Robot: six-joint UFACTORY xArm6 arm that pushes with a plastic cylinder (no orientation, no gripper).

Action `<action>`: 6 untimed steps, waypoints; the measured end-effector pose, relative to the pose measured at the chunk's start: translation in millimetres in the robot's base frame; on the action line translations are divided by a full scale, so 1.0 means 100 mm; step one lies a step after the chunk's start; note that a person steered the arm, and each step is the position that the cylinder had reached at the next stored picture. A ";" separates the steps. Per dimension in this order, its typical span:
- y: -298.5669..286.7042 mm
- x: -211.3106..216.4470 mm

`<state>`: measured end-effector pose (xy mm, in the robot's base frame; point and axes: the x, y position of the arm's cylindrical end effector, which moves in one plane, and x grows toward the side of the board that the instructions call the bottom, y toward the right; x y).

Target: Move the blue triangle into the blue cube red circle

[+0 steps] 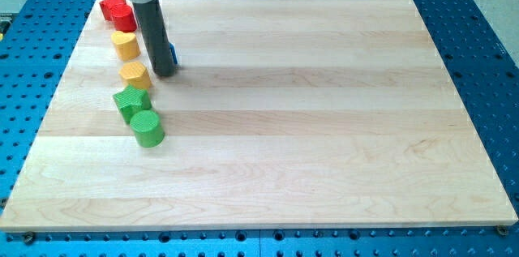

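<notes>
My tip [163, 71] rests on the table [276, 127] near the view's upper left, with the dark rod rising from it to the arm's housing at the top edge. There are no jaws here to report on — the arm ends in this plain rod. A sliver of blue block [172, 53] peeks out just behind the rod on its right side; its shape is hidden, so I cannot tell whether it is the triangle or the cube.

Left of the rod, a column of blocks runs down the table's left part: a red block [113, 6] with a red cylinder [124, 19] touching it, a yellow block [125, 44], a second yellow block [135, 74] just left of my tip, a green block [130, 100], and a green cylinder [147, 127] touching it — lowest of all.
</notes>
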<state>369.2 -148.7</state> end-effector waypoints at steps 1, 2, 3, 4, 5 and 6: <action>-0.02 -0.15; 0.00 -0.15; 0.05 -0.15; 0.09 -0.15; 0.08 -0.21; 0.02 -0.29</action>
<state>340.2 -146.4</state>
